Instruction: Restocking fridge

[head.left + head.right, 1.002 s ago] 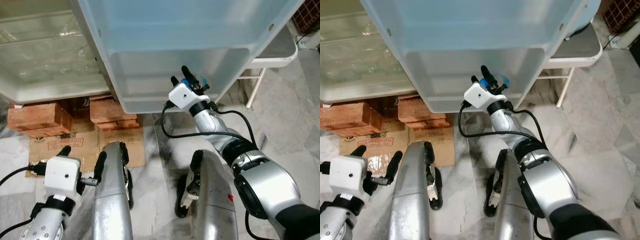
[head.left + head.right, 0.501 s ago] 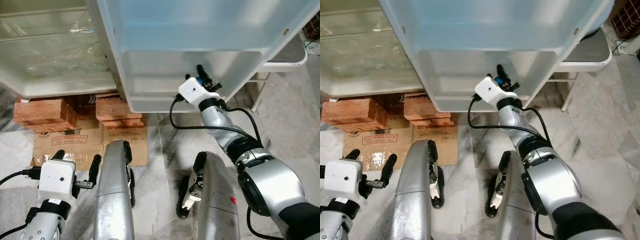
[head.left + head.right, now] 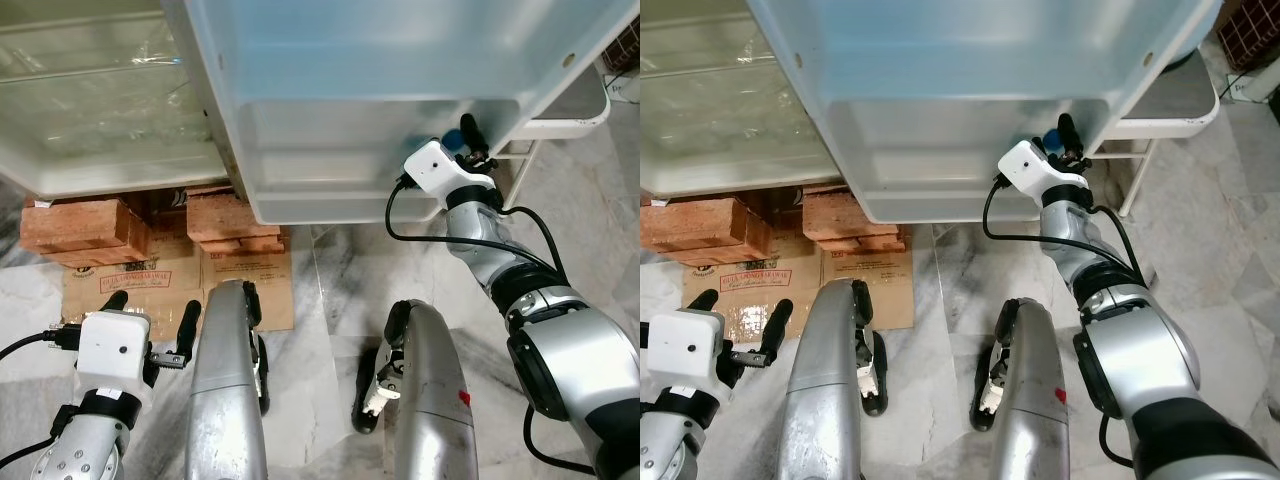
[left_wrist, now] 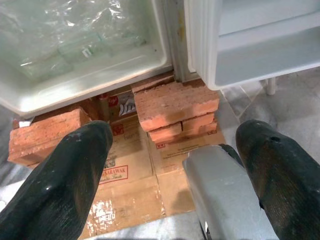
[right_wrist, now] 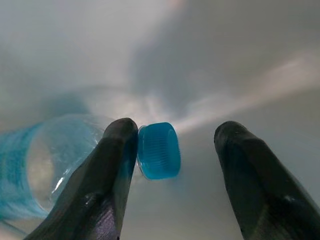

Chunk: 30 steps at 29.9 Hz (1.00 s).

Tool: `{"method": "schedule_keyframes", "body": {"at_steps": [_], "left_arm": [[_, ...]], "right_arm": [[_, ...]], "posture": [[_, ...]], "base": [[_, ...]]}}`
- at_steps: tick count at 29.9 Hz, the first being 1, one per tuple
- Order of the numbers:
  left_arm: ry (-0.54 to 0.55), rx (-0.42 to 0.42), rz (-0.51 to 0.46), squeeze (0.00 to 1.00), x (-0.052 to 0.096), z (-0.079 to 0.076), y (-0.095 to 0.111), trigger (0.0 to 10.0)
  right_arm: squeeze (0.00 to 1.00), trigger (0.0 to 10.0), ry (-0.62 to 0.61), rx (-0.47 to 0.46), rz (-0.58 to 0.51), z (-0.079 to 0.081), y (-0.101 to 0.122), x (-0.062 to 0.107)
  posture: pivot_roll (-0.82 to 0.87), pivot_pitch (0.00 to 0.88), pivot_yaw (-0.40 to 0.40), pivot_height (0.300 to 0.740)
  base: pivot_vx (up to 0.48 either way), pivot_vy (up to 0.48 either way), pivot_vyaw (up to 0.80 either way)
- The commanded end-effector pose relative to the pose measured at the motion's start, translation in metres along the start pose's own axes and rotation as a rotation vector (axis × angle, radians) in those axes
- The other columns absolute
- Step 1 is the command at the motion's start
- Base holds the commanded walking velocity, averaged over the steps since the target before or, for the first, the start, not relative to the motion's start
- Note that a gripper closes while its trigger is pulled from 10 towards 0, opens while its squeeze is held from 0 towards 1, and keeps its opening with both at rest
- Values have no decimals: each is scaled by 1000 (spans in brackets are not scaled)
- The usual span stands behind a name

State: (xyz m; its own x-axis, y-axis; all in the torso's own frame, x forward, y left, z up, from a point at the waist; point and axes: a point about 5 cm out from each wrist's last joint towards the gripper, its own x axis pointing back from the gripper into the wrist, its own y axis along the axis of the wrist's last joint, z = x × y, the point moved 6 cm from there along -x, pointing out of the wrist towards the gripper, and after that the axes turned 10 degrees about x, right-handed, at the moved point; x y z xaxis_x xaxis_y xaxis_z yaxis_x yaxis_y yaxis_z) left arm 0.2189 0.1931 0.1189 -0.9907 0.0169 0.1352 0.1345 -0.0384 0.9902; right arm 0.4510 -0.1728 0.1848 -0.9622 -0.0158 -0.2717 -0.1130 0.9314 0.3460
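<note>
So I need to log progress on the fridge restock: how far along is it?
Done: the fridge door stands open and a clear plastic bottle with a blue cap lies in its lower door shelf. In hand: the right gripper is open at that cap, one finger beside it, not clamping. The left gripper hangs open, holding nothing. Left: backing the right arm away; whether more stock remains can't be told.

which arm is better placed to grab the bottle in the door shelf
Right. The right gripper is open at the fridge door shelf, its fingers either side of the bottle's blue cap. The left gripper hangs low over the cardboard, away from the door.
</note>
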Motion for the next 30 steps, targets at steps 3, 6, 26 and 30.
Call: {"method": "schedule_keyframes", "body": {"at_steps": [3,6,26,30], "left_arm": [[27,-4,35,0,-2,5,-11,10000],[27,-1,28,0,-5,5,-11,10000],[99,66,-39,0,-56,3,-15,10000],[100,70,-48,0,-63,3,-17,10000]], "right_arm": [[1000,10000,-19,14,-65,-5,5,1],[1000,10000,-22,2,-81,-7,7,1],[1000,10000,30,-555,-84,10,-13,50],[1000,10000,49,-695,-54,19,-10,67]], "posture": [[277,371,-23,555],[258,356,-34,555],[108,169,-95,555],[88,127,-94,555]], "base": [[0,0,0],[0,0,0],[0,0,0],[0,0,0]]}}
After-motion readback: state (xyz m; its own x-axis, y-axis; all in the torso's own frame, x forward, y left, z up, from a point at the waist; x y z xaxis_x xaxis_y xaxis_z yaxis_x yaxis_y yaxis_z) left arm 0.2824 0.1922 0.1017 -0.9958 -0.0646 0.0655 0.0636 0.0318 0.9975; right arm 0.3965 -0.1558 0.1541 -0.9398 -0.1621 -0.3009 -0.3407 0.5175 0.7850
